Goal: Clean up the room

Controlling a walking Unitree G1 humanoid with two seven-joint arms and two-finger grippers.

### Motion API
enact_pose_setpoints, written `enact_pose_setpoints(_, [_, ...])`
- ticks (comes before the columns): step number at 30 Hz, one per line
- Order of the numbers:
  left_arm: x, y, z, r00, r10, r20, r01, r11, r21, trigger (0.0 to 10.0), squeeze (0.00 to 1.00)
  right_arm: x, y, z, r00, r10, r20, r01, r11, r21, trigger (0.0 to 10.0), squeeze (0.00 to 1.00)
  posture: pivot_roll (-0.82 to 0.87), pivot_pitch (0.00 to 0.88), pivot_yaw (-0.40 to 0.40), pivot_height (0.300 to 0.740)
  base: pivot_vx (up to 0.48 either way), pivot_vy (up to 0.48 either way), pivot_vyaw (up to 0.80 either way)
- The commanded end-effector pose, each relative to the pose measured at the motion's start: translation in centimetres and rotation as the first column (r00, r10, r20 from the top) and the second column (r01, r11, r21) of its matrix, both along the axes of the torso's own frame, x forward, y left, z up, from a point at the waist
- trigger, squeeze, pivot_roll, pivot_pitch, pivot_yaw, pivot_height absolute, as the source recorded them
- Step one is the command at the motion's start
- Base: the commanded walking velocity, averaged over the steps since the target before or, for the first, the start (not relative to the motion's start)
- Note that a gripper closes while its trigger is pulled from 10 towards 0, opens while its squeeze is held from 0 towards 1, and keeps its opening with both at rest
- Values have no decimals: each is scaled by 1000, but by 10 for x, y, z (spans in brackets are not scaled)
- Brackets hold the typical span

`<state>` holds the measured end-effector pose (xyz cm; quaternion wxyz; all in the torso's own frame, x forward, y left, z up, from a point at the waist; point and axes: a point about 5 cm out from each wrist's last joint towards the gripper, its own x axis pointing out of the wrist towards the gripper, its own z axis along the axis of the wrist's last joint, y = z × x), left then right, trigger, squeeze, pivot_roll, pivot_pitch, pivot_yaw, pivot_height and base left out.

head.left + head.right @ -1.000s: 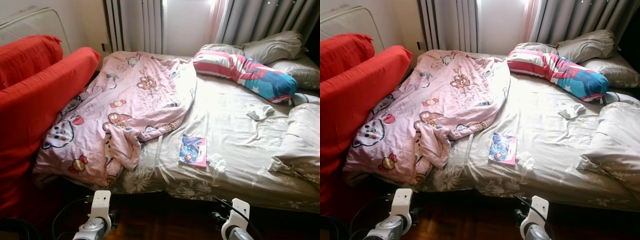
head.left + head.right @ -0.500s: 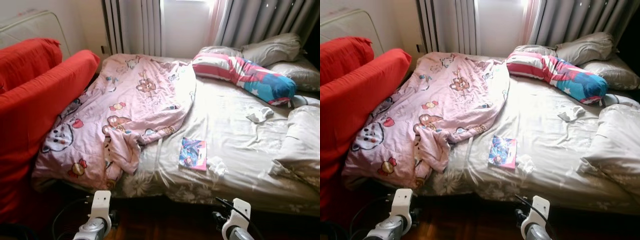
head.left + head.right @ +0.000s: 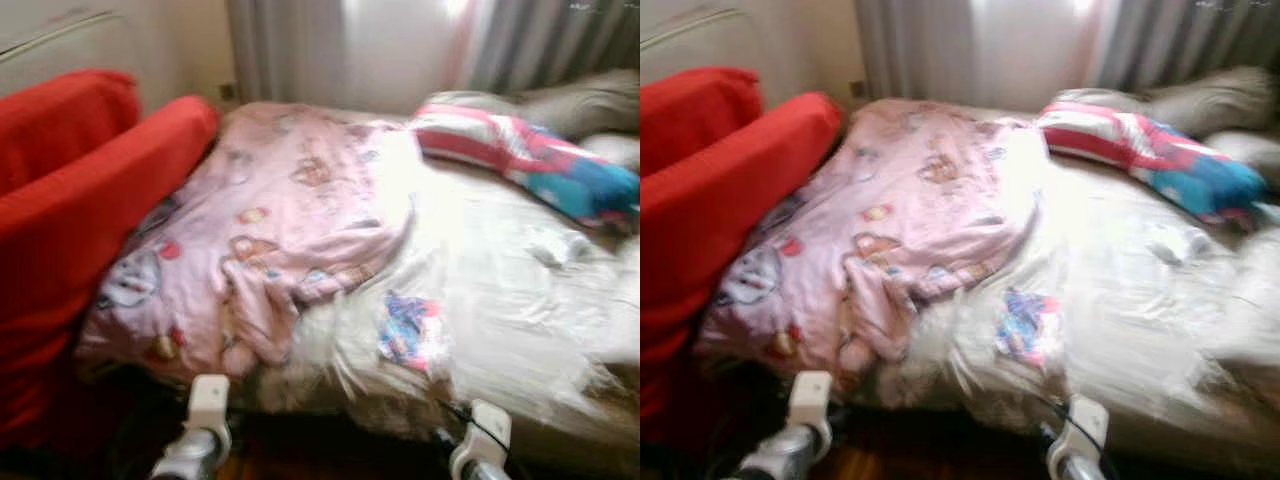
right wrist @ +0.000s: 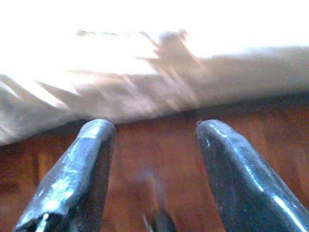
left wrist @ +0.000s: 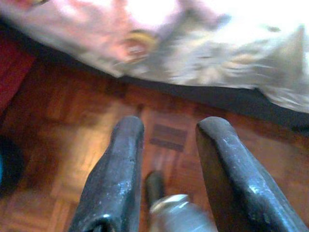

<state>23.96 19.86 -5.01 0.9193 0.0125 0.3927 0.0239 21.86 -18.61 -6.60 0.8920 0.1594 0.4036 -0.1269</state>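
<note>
Camera view had swung and blurred since the earlier frame; both hands, left hand [image 5: 166, 133] and right hand [image 4: 152, 130], hung spread over the wooden floor [image 5: 72, 121], bed [image 3: 520, 330] at 12 o'clock carrying pink blanket [image 3: 290, 210] and booklet [image 3: 408, 328]

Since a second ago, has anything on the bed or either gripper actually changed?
The camera and both grippers shifted: the head views are now blurred and the scene sits slightly further right. The pink cartoon-print quilt, the colourful book and the striped red, white and blue bolster lie as before. Left gripper and right gripper stay open, holding nothing, above the wooden floor.
</note>
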Motion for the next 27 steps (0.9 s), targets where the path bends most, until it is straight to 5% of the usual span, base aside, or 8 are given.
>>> enact_pose_setpoints(1, [-2, 2, -1, 1000, 16, -14, -16, 1000, 0, 10000, 0, -2, 5, -2, 1000, 0, 1, 0, 1000, 12, 10000, 0, 20, 0, -44, 740, 352, 0, 0])
enact_pose_setpoints(15, [-1, 2, 0, 1000, 5, 3, -5, 1000, 10, 10000, 0, -1, 3, 0, 999, -40, 30, 40, 999, 9, 10000, 0, 21, 0, -44, 740, 325, 0, 0])
enact_pose_setpoints(22, [5, 2, 6, 995, 8, 103, -12, 999, 35, 10000, 0, 0, 1, 2, 992, -97, 79, 97, 995, 8, 10000, 0, 20, 0, -44, 740, 0, 0, 0])
enact_pose_setpoints(27, [8, 4, 14, 967, 101, 234, -105, 994, 2, 10000, 0, 6, -2, 10, 983, -51, 176, 61, 997, -52, 10000, 0, 17, 0, -43, 740, 0, 0, 0])
